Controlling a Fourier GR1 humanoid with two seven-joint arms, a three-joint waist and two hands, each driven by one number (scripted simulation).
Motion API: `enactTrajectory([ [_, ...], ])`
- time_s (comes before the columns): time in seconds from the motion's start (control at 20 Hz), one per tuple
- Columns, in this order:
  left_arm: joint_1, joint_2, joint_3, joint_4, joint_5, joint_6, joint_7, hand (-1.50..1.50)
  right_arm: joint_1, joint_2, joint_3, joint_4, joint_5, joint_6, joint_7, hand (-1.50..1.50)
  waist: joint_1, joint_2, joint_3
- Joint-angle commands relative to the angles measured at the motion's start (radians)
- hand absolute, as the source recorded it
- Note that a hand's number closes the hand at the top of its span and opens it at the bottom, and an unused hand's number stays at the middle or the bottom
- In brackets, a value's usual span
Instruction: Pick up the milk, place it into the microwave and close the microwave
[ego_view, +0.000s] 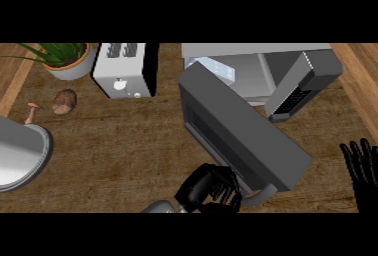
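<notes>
The microwave (295, 75) stands at the back right of the counter. Its dark door (236, 135) is swung wide open toward me. Inside the cavity, at its left, a white and pale blue shape shows that looks like the milk (212, 67); the door hides its lower part. My left hand (209, 192) is low in the middle, right at the door's near edge beside the grey handle (260, 196). Its fingers are relaxed against the door and hold nothing. At the right edge my right hand (361, 165) rests open, fingers up.
A white toaster (125, 70) stands left of the microwave, with a potted plant (65, 57) in the back left corner. A potato (65, 101) and a mushroom (31, 113) lie at the left. A large grey round vessel (18, 155) fills the left edge.
</notes>
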Motion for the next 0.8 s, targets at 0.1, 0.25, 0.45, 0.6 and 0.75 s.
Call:
enactTrajectory([
  [0.1, -0.156, -0.008, -0.065, 0.051, 0.136, 0.099, 0.045, 1.5, -0.002, -0.044, 0.014, -0.13, -0.064, 0.059, 0.075, -1.5, -0.061, 0.011, -0.002],
  [0.25, -0.23, -0.008, -0.035, 0.089, 0.181, 0.134, 0.058, 1.5, 0.022, -0.053, 0.031, -0.142, -0.053, 0.074, 0.079, -1.5, -0.096, 0.02, -0.002],
  [0.45, -0.26, -0.008, 0.037, 0.039, 0.272, 0.208, -0.014, 1.5, -0.003, -0.071, 0.012, -0.177, -0.089, 0.074, 0.1, -1.5, -0.125, 0.029, -0.007],
  [0.6, -0.284, -0.008, 0.065, 0.032, 0.312, 0.266, -0.08, -1.5, -0.03, -0.079, 0.007, -0.191, -0.091, 0.067, 0.101, -1.5, -0.146, 0.038, -0.008],
  [0.75, -0.342, -0.008, 0.094, 0.051, 0.349, 0.294, -0.102, -1.5, -0.041, -0.067, 0.019, -0.204, -0.133, 0.085, 0.113, -1.5, -0.171, 0.044, -0.005],
])
